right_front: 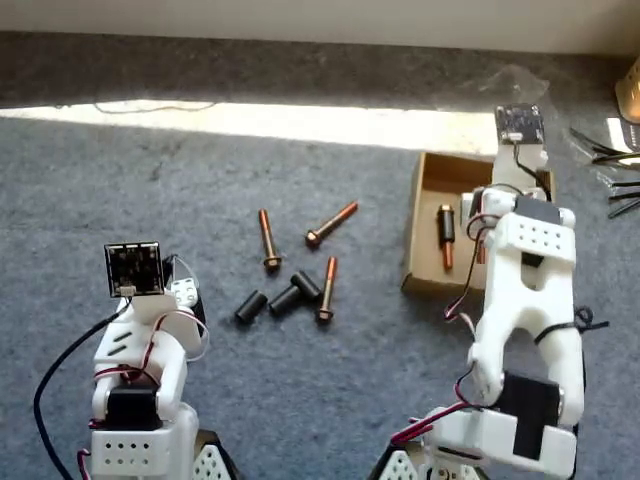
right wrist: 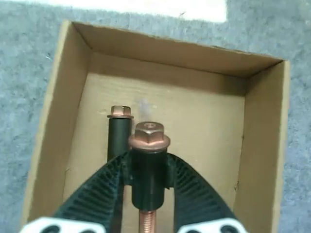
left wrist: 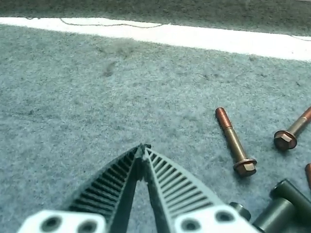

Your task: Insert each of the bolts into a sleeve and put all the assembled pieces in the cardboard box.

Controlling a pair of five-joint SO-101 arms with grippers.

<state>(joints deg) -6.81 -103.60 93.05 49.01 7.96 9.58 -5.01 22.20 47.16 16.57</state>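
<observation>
My right gripper [right wrist: 148, 165] is shut on a black sleeve with a copper bolt [right wrist: 149, 141] through it, held above the floor of the cardboard box [right wrist: 262, 121]. Another assembled piece [right wrist: 119, 133] lies in the box beside it. In the high view the box [right_front: 425, 215] sits at the right, with the right gripper [right_front: 480, 232] over it. Three loose bolts [right_front: 268, 240] [right_front: 332, 224] [right_front: 327, 288] and three black sleeves [right_front: 250, 306] [right_front: 285, 299] [right_front: 306, 286] lie mid-carpet. My left gripper [left wrist: 142, 148] is shut and empty over bare carpet, left of a bolt [left wrist: 235, 143] and the sleeves [left wrist: 279, 213].
Grey carpet covers the work surface, with a sunlit strip [right_front: 250, 118] along the back. Black cables and loose parts [right_front: 618, 175] lie at the far right behind the box. Open carpet stretches left of the loose bolts.
</observation>
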